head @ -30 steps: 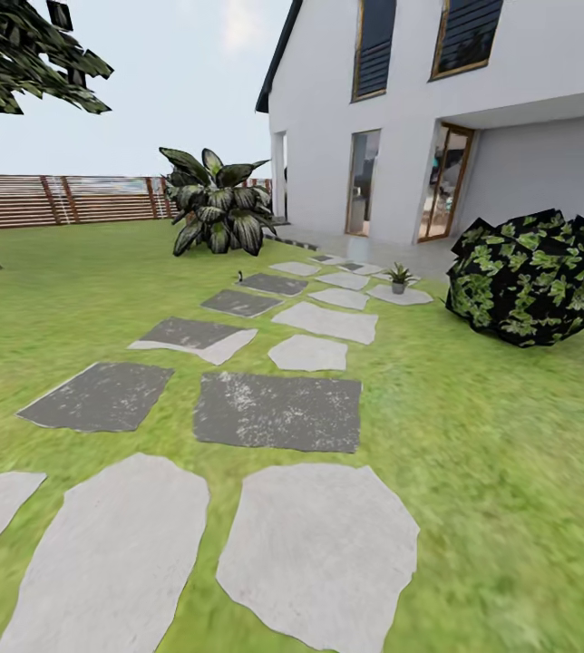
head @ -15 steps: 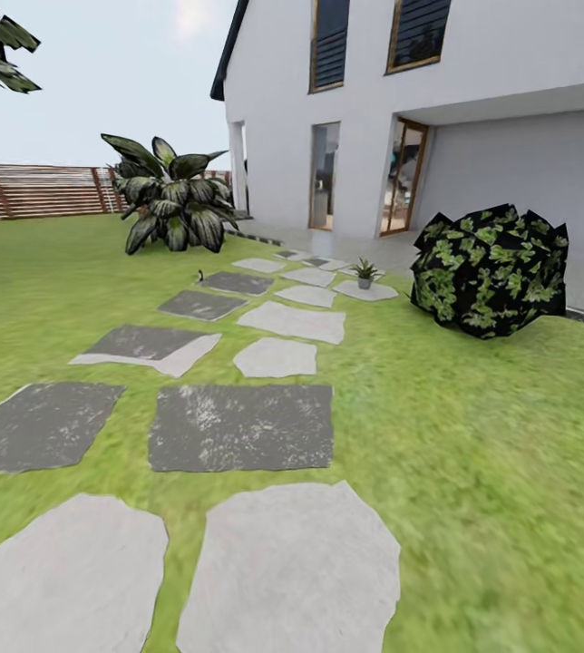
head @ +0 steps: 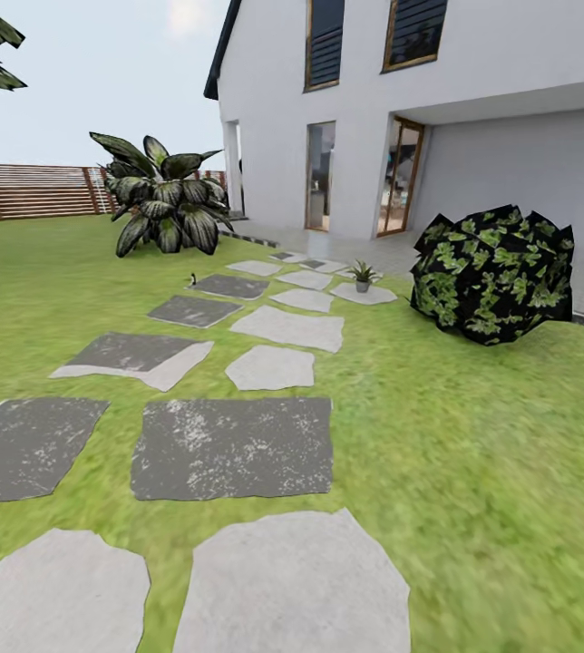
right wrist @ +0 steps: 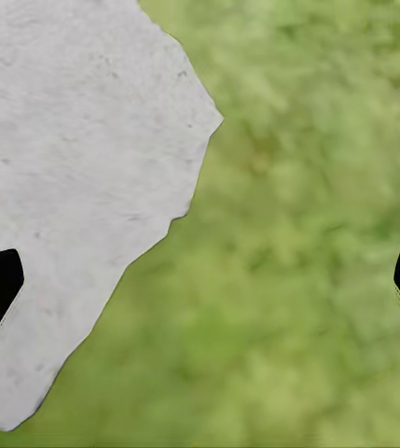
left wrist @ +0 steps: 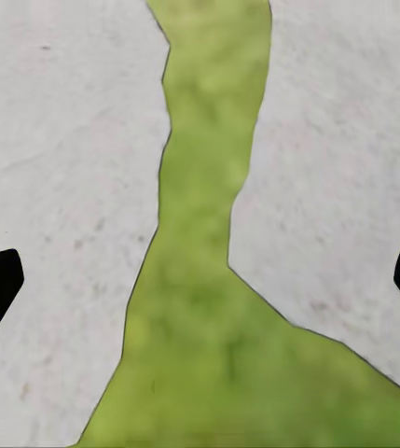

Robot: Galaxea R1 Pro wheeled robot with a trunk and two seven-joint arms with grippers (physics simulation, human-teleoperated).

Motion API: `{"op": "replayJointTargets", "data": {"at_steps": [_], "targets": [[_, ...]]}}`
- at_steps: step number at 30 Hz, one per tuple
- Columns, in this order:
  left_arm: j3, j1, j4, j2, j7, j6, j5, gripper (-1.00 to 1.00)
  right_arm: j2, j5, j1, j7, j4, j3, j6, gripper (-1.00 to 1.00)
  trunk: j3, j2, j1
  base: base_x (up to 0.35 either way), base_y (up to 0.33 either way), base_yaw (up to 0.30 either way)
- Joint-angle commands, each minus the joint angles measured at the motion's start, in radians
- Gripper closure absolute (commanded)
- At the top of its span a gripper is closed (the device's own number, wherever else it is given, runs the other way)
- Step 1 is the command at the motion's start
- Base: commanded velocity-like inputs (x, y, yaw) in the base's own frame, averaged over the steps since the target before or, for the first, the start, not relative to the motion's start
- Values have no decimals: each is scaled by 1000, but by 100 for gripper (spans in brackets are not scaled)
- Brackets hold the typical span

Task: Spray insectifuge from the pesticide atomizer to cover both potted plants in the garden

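Head view: the pesticide atomizer (head: 192, 278) is seen far up the stepping-stone path (head: 232, 447), unpicked; one potted plant (head: 362, 276) unsprayed. Left gripper (left wrist: 200, 280) and right gripper (right wrist: 200, 280) are spread, empty.

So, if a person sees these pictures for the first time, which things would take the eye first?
Probably the white house at the back, with the dark leafy bush on the lawn in front of it at the right. Then the path of grey stepping stones leading toward the house, with a small potted plant on a far stone.
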Motion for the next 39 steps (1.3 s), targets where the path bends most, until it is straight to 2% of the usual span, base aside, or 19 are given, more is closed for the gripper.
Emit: {"op": "replayJointTargets", "data": {"at_steps": [1,39], "targets": [[3,-1,1,0,-1,-3,-2,-100,0,0,0,0,1,-1,-3,-100,-1,0,0,338,0,-1],[3,-1,1,1,0,-3,-2,-100,0,-1,0,0,1,-6,-3,-100,-1,0,0,338,0,0]]}}
